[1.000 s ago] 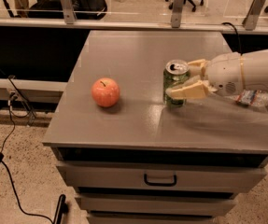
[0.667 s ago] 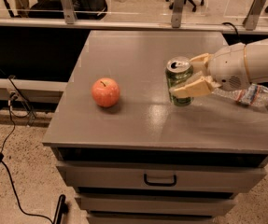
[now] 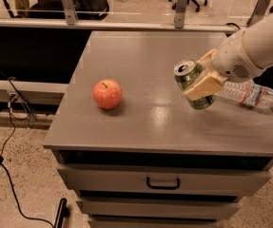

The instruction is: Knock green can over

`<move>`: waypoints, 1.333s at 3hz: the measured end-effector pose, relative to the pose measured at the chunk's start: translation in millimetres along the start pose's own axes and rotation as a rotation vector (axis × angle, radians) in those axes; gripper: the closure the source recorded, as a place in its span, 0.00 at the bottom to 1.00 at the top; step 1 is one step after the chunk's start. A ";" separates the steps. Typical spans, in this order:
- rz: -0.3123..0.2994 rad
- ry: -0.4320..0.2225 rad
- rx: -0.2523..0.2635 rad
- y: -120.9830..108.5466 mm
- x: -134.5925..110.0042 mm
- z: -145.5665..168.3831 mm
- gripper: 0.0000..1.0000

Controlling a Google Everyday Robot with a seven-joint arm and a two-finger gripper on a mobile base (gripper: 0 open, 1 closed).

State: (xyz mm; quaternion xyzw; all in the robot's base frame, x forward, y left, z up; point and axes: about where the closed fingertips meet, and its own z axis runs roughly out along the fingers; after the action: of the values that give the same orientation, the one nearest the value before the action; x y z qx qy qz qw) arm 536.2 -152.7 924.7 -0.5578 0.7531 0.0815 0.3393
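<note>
The green can (image 3: 189,75), with a silver top and pull tab, is tilted with its top leaning left, its base low over the right part of the grey table (image 3: 141,51). My gripper (image 3: 193,81) comes in from the right on a white arm. Its cream fingers (image 3: 203,86) sit on either side of the can and are shut on it. The near finger covers the can's middle.
A clear plastic bottle (image 3: 248,94) lies on its side right behind the gripper, near the table's right edge. A red apple (image 3: 107,94) sits at the left middle. Drawers (image 3: 162,182) are below the front edge. A rail with posts (image 3: 180,8) runs behind.
The can stood upright between the fingers before. Now it leans left and has shifted slightly right with the gripper. The arm has risen and turned. The apple has not moved.
</note>
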 end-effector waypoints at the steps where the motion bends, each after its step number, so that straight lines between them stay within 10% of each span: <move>1: 0.006 0.150 0.013 -4.0 16.9 -2.2 1.00; 2: 0.007 0.280 0.009 -7.7 33.3 -5.0 1.00; 4: 0.031 0.439 -0.122 7.6 58.6 1.8 0.59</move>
State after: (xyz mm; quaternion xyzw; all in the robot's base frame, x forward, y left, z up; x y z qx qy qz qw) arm 521.5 -195.0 886.2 -0.5701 0.8110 0.0087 0.1313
